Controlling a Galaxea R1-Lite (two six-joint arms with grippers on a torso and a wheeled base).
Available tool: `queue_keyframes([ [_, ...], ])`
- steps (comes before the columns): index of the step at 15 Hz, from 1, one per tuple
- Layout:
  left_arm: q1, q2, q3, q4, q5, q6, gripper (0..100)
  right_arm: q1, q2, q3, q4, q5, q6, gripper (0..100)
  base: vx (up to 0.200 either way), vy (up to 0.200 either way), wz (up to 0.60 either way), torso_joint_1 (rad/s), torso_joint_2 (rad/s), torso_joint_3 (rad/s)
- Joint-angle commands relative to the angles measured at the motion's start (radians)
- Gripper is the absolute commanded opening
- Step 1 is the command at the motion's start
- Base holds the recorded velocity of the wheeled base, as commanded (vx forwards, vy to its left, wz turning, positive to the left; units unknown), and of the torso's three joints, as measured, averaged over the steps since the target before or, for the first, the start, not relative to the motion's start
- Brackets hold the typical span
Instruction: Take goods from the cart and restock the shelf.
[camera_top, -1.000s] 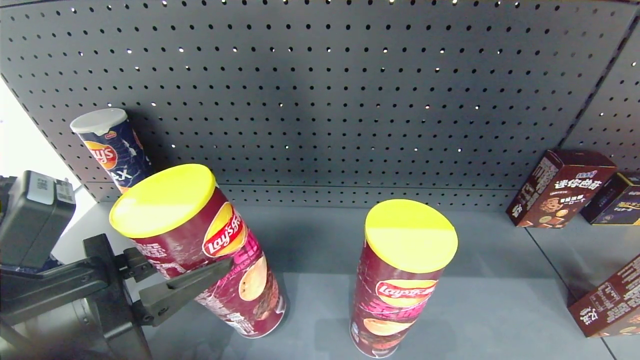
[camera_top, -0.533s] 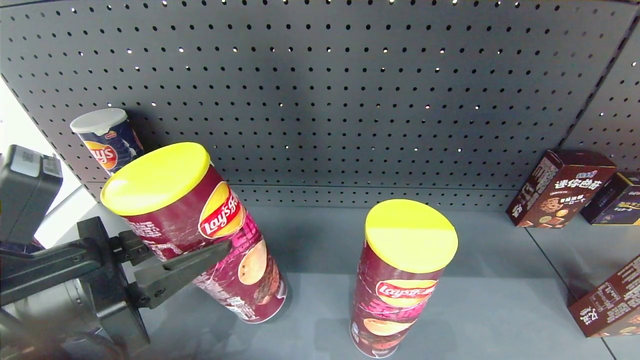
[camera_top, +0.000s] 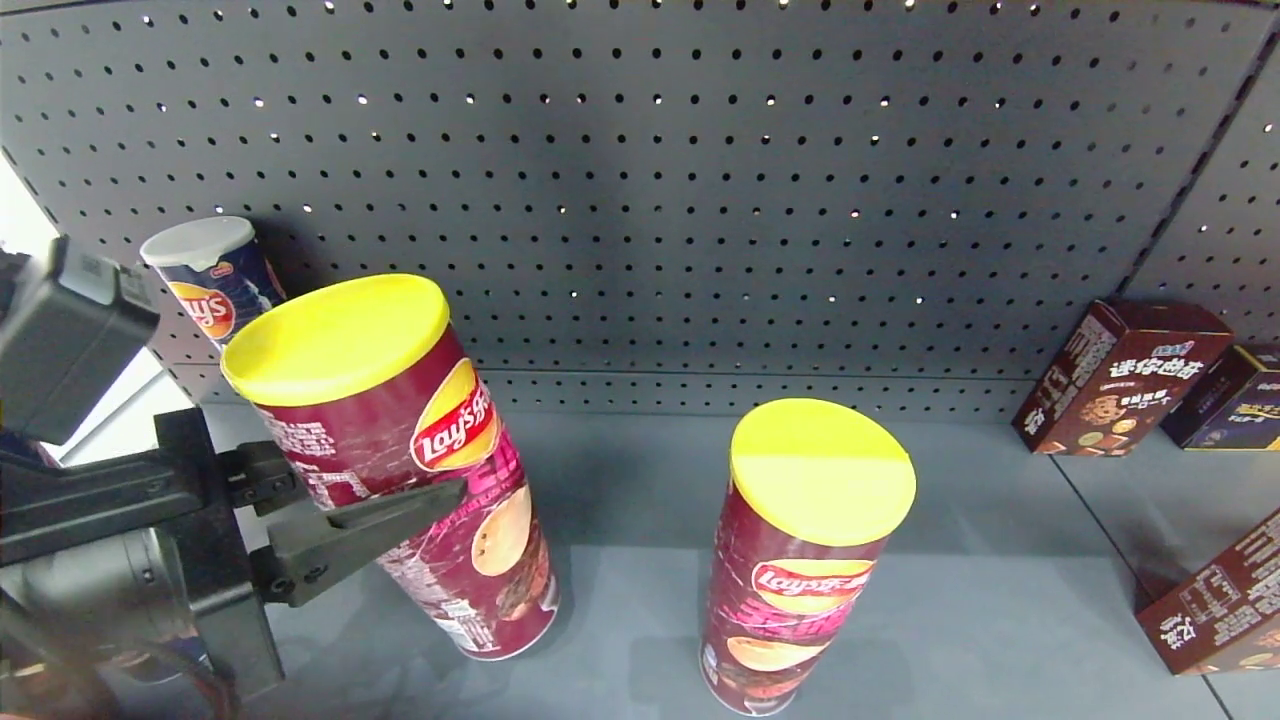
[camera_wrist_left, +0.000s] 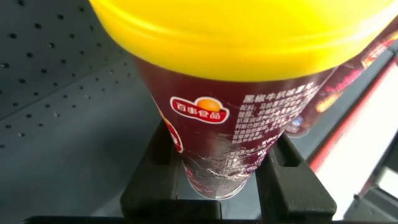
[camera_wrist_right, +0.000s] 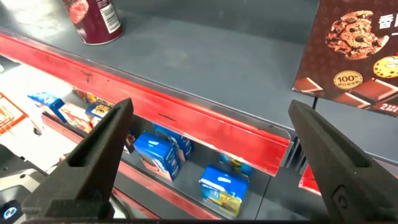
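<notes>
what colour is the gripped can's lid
Yellow lid on the can, clearest in head view.

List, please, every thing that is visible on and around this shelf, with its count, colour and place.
held can: one, maroon with yellow lid, tilted, left part of the shelf
standing can: one, maroon with yellow lid, upright, middle of the shelf
blue can: one, dark blue with pale lid, back left, by the pegboard
brown boxes: two, brown, right end of the shelf
dark box: one, dark, right of the rear brown box
shelf: one, grey
pegboard: one, dark grey, behind the shelf
edge strip: one, red, on the shelf front
blue packets: several, blue, on the lower shelf
left gripper: shut on the held can
right gripper: open, before the shelf front
</notes>
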Motion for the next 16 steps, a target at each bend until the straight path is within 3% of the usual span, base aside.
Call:
queue_keyframes([
  [1,-0.019,0.013,-0.074,0.065,0.001,0.014,0,0.000,0.001,0.000,0.000,0.000,0.000,100,0.000,0.000,0.00,0.000,0.00,0.000],
  [2,-0.023,0.046,-0.122,0.134,0.001,0.046,0,0.000,0.001,0.000,0.000,0.000,0.000,100,0.000,0.000,0.00,0.000,0.00,0.000],
  [7,-0.125,0.161,-0.206,0.119,0.013,0.060,0,0.000,0.001,0.000,0.000,0.000,0.000,100,0.000,0.000,0.00,0.000,0.00,0.000],
  [11,-0.114,0.240,-0.181,0.022,0.016,0.063,0,0.000,0.001,0.000,0.000,0.000,0.000,100,0.000,0.000,0.00,0.000,0.00,0.000],
  [16,-0.115,0.338,-0.237,-0.033,0.010,0.062,0,0.000,0.001,0.000,0.000,0.000,0.000,100,0.000,0.000,0.00,0.000,0.00,0.000],
])
